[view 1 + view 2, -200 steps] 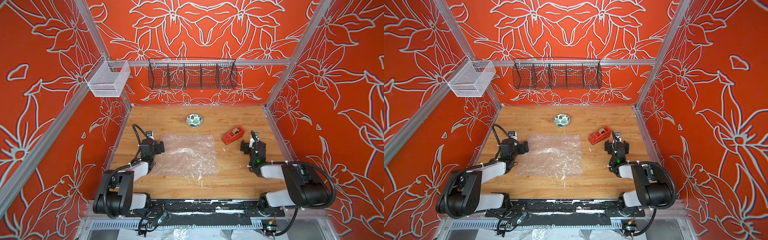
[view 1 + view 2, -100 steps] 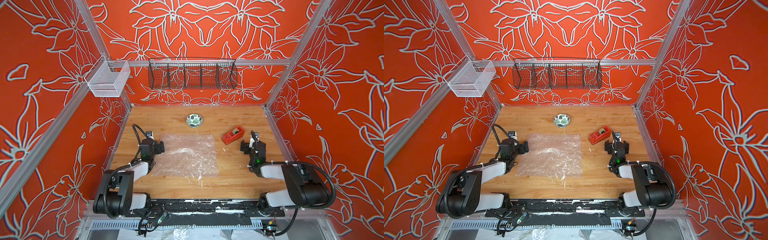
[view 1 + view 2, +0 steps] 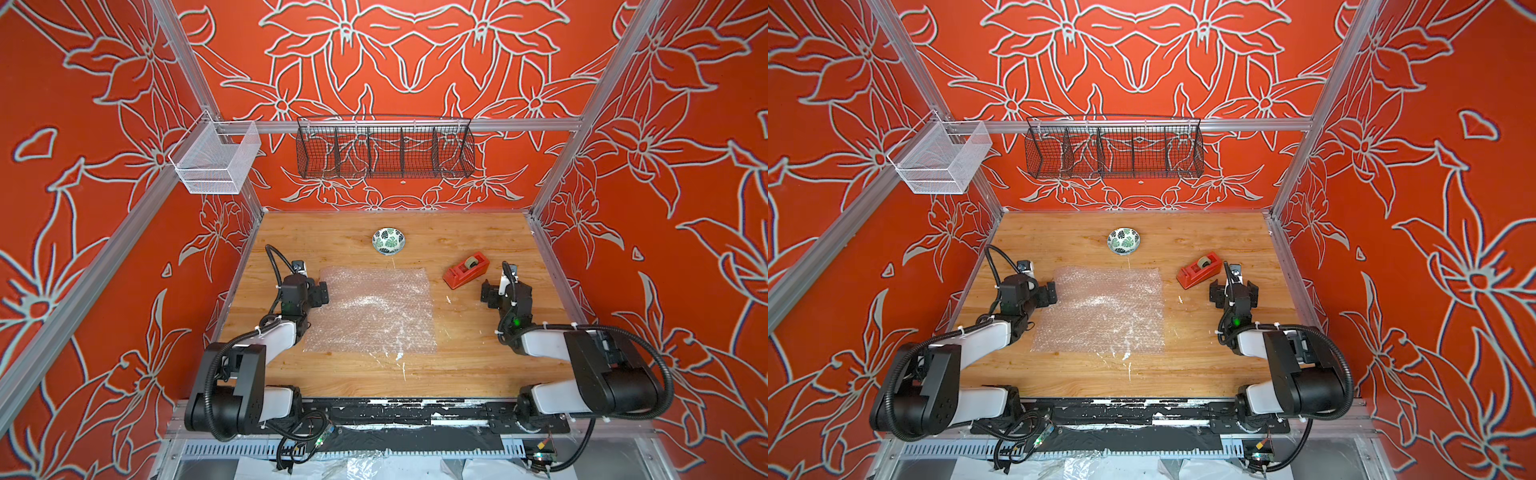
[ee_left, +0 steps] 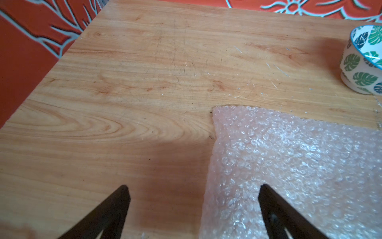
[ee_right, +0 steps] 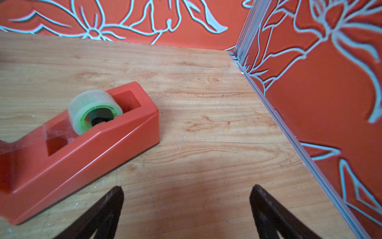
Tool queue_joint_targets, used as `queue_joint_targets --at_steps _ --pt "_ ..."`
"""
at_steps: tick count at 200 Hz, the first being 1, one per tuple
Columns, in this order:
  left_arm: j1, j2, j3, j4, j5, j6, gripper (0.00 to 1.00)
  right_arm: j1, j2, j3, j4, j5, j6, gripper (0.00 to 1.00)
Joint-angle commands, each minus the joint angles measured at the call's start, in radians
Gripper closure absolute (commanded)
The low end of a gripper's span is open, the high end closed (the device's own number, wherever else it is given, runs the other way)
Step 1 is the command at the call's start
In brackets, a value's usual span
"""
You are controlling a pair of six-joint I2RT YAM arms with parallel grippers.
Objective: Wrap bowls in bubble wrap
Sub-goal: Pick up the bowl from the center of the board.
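We count one bowl (image 3: 388, 241), one sheet of wrap (image 3: 374, 307) and one tape dispenser (image 3: 465, 272), and this dispenser carries one tape roll (image 5: 91, 101). There is one desk (image 3: 478, 232). We count two baskets: one white basket (image 3: 216, 162) and one black basket (image 3: 384, 149). We count also two arms, the left arm (image 3: 278, 338) and the right arm (image 3: 540, 345), and every arm ends in two jaws.
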Motion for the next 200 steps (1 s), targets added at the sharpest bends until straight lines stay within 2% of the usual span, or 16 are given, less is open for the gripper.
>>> queue_joint_targets --at_steps 1,18,36,53,69,92,117,128,159,200 --pt "-0.01 -0.064 0.065 -0.144 -0.036 -0.027 0.03 0.002 -0.126 0.082 -0.197 -0.009 -0.011 0.03" --pt "-0.018 -0.092 0.081 -0.205 -0.052 -0.064 0.03 0.002 -0.204 0.144 -0.378 0.002 0.049 0.03" --pt "-0.019 -0.125 0.106 -0.266 -0.042 -0.119 0.03 0.003 -0.268 0.149 -0.437 -0.062 0.1 0.03" --pt "-0.022 -0.138 0.188 -0.397 0.048 -0.169 0.03 0.003 -0.307 0.188 -0.544 -0.102 0.185 0.03" --pt "-0.029 -0.096 0.304 -0.519 0.159 -0.219 0.03 0.003 -0.322 0.25 -0.69 -0.208 0.236 0.03" --pt "-0.072 0.034 0.481 -0.638 0.242 -0.269 0.03 0.007 -0.321 0.327 -0.862 -0.331 0.299 0.03" --pt "-0.144 0.203 0.671 -0.736 0.249 -0.305 0.03 0.015 -0.317 0.371 -0.984 -0.407 0.348 0.02" --pt "-0.179 0.282 0.762 -0.78 0.231 -0.317 0.03 0.018 -0.314 0.381 -1.018 -0.411 0.371 0.03" --pt "-0.228 0.515 1.022 -0.864 0.322 -0.343 0.03 0.023 -0.317 0.396 -1.073 -0.445 0.416 0.03" --pt "-0.234 0.783 1.299 -0.937 0.364 -0.381 0.01 0.032 -0.356 0.403 -1.149 -0.493 0.402 0.03"
